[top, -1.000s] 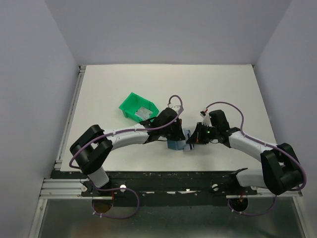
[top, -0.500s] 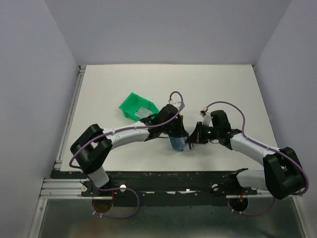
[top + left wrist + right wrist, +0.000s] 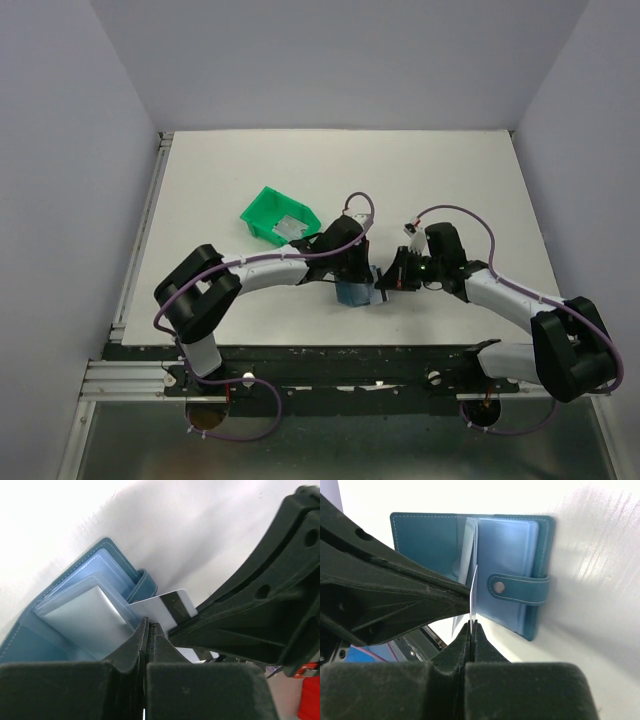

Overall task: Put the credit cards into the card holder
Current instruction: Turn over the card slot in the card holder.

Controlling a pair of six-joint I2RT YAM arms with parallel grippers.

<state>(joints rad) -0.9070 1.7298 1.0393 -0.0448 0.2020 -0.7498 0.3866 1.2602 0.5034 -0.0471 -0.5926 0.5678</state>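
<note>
Stitching edges the slate-blue card holder point(image 3: 515, 555), which lies open showing pale blue sleeves, a strap with a metal stud point(image 3: 497, 585) crossing one half. It rests on the white table point(image 3: 420, 180) near the front edge, between both arms. Lavender-grey walls point(image 3: 60, 150) stand around, and a green bin point(image 3: 268, 215) sits just beyond. The left gripper point(image 3: 148, 635) reaches in low from the left, jaws closed on a clear inner sleeve. The right gripper point(image 3: 471, 629) faces it, jaws pinching a silvery credit card point(image 3: 473, 592) edge-on over the open holder.
</note>
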